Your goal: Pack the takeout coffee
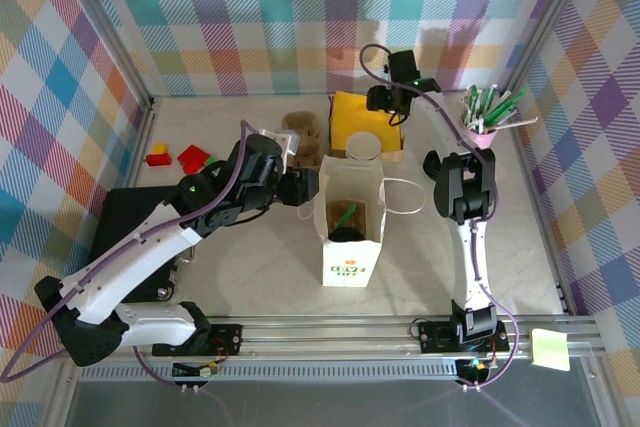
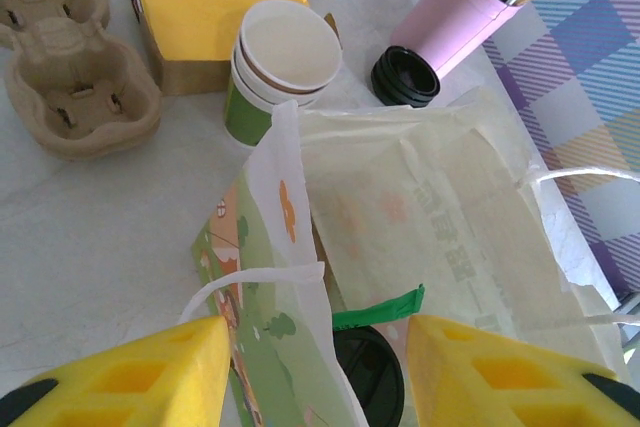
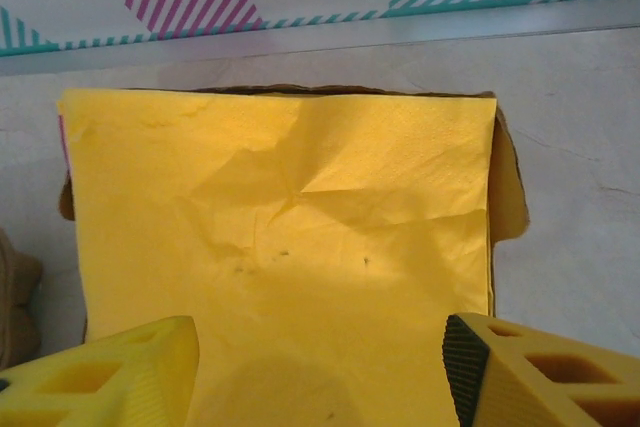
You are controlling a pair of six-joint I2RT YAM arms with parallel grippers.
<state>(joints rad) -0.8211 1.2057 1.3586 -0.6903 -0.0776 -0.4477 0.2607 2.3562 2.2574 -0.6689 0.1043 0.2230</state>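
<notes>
Coffee cup upright inside bag, black lid up, looks packed. Left gripper open, fingers straddling bag's left rim, gripping nothing. Right gripper open over yellow napkins beyond bag, likely next pick.

Smooth paper cups, rough pulp tray, crinkled matt bag.

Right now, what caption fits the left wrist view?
Open left tool above paper bag, black-lidded cup inside.
</notes>
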